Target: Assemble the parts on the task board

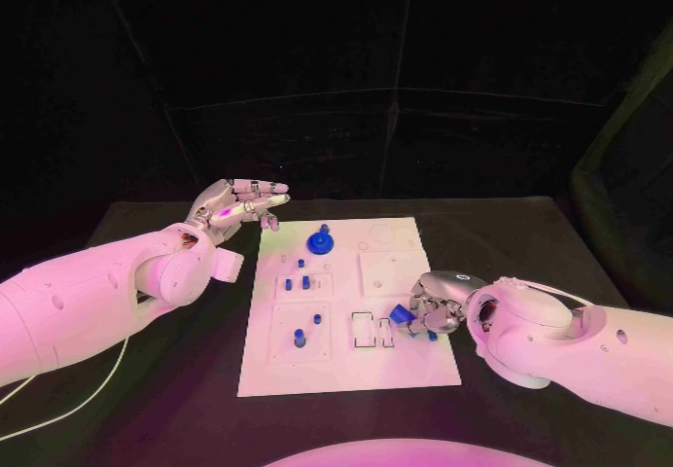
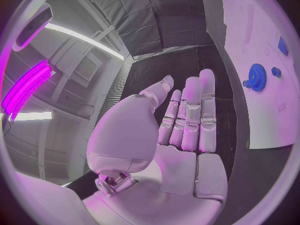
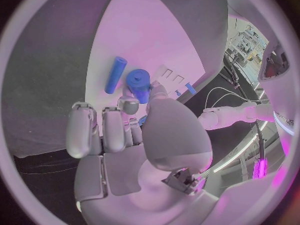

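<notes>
Black table (image 1: 519, 233), matte and cloth-like, under a flat white task board (image 1: 407, 360) with shallow square recesses and round outlines cut into it. Left hand (image 1: 238, 206) raised off the board's far left corner, palm open, fingers (image 2: 192, 112) straight and pressed side by side, holding nothing. Right hand (image 1: 438, 300) low over the board's near right part, fingers curled, thumb and a fingertip pinching a short blue cylindrical peg (image 3: 139, 84) with a small raised knob on its flat end; a second, slimmer blue rod (image 3: 115, 75) lying flat on the board just beside it. Toothed blue gear (image 1: 321, 239) seated near the far edge, ridged around the rim. Smaller blue pegs (image 1: 299, 336) standing upright in the left-hand recesses. Step in hand, by the look of it: carrying one peg to its socket. Next move likely calls for keeping the peg upright, lining it over an open hole, then pressing straight down. All parts seemingly hard, glossy plastic.
</notes>
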`<state>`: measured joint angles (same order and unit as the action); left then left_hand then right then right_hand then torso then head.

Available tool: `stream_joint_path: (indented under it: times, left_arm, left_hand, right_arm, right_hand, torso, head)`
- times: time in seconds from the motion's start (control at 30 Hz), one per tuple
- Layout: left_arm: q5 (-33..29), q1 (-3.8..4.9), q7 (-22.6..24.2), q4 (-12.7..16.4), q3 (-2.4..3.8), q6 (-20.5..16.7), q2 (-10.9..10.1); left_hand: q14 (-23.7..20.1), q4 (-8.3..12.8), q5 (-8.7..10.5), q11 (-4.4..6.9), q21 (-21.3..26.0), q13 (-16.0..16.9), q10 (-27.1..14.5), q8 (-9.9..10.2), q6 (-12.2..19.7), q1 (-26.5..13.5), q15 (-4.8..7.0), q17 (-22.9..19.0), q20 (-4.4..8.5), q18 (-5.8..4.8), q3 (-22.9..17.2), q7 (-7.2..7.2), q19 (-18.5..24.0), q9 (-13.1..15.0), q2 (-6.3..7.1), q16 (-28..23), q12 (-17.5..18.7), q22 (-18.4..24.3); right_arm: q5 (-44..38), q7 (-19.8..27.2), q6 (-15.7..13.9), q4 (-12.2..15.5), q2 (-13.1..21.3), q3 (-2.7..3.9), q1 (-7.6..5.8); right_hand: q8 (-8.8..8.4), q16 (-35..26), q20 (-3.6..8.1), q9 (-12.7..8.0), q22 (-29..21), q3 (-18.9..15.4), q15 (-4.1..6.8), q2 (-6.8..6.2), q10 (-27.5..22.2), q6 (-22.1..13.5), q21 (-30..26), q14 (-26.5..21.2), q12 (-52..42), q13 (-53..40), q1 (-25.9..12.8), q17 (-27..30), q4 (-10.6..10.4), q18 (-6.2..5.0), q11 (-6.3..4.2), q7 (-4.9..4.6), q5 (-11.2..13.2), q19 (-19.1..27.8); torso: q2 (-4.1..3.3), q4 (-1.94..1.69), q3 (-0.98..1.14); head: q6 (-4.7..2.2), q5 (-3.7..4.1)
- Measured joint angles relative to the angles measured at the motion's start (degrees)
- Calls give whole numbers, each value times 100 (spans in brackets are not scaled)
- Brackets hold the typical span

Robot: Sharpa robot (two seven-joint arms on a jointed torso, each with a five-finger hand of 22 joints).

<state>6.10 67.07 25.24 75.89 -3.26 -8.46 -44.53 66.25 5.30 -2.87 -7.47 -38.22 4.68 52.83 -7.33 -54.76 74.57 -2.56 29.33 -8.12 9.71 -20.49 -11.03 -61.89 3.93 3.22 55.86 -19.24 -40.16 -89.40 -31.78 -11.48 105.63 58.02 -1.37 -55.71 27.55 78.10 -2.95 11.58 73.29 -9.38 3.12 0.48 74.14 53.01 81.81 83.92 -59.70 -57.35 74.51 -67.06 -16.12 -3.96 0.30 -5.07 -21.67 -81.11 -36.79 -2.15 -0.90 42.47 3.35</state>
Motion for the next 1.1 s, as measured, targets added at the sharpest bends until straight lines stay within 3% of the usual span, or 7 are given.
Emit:
stream_joint_path:
  times: [0.17,0.33,0.5,0.77,1.1]
  left_arm:
    - [0,-5,-2,0,0,2,-1]
    - [0,-10,-3,0,0,4,3]
    - [0,-12,-4,0,0,6,3]
    - [0,-14,-6,2,0,8,3]
    - [0,-15,-10,4,0,9,-1]
  left_hand:
    - [0,0,0,0,0,0,0,0,0,0,0,0,0,0,0,0,0,0,0,0,0,0]
    - [0,0,0,0,0,0,0,0,0,0,0,0,0,0,0,0,0,0,0,0,0,0]
    - [0,0,0,0,0,0,0,0,0,0,0,1,0,0,0,0,0,0,0,0,0,-1]
    - [0,0,0,0,0,0,0,0,0,0,0,1,0,0,0,0,0,0,0,0,0,-1]
    - [0,0,0,0,0,0,0,0,0,0,0,1,0,0,0,0,0,0,0,0,0,-1]
  right_arm:
    - [154,78,-376,172,88,-2,8]
    - [421,242,-756,297,104,2,4]
    - [659,365,-908,307,33,3,3]
    - [896,408,-761,202,-226,3,3]
    - [1038,352,-410,111,-431,2,3]
  right_hand:
    - [19,17,20,68,22,-70,29,1,41,27,21,12,0,-56,1,-78,-8,0,0,21,-245,-20]
    - [19,32,20,74,26,-99,29,7,41,27,21,12,0,-67,7,-95,-36,-1,-1,21,-299,-20]
    - [18,53,20,74,33,-113,28,9,40,27,21,12,0,-85,6,-121,-51,-1,0,21,-299,-20]
    - [16,76,40,117,52,-242,28,325,122,110,21,12,1,-132,-332,-166,-68,-2,-40,66,-229,-40]
    - [16,98,40,161,73,-361,69,429,143,240,44,11,34,-146,-570,-238,-61,-2,-61,121,-141,-40]
  torso:
    - [2,1,0]
    - [2,-7,-3]
    - [2,-11,-6]
    - [-5,-16,-12]
    - [-8,-15,-9]
  head:
    - [-9,13]
    - [-16,21]
    - [-12,21]
    - [2,5]
    - [16,-18]
